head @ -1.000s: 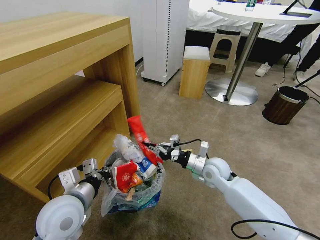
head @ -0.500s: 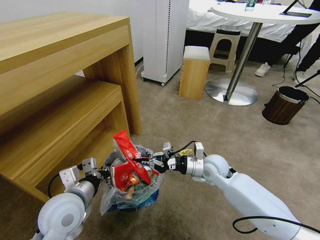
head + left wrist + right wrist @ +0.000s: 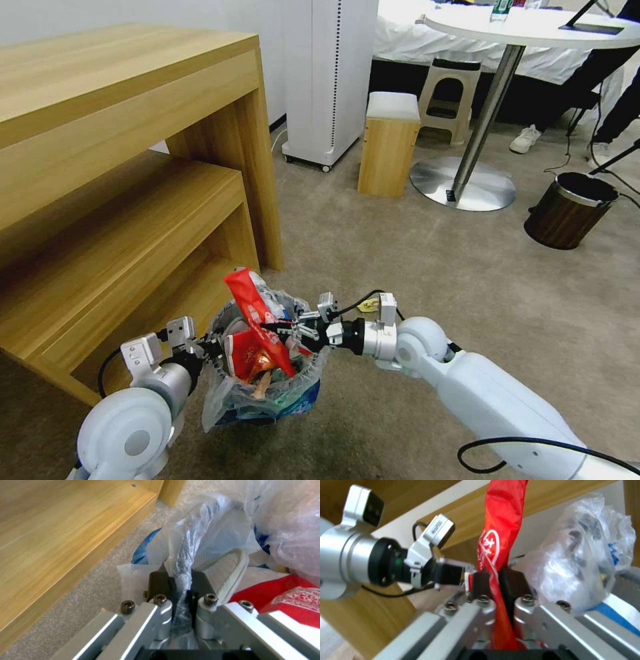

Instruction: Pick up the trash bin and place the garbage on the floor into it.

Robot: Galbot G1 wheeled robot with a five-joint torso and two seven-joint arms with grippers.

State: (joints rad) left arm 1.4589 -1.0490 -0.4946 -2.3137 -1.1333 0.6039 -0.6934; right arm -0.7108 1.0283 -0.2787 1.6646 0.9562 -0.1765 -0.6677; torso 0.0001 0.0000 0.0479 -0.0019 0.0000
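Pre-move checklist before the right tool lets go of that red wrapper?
1. Left tool clamped on the rim of the small dark bag-lined trash bin: ok.
2. Right tool shut on the long red plastic wrapper: ok.
3. Wrapper's lower end over the bin opening: ok; its upper end sticks up above the rim.
4. Room in the bin: not ok, heaped to the rim.
5. Yellow scrap on the carpet behind the right wrist: not ok, not binned.
6. Bin resting on the carpet or lifted: cannot tell.

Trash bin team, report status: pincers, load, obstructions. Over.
Left pincer shut on trash bin rim. Right pincer shut on red wrapper, over bin. Wooden shelf close beside.
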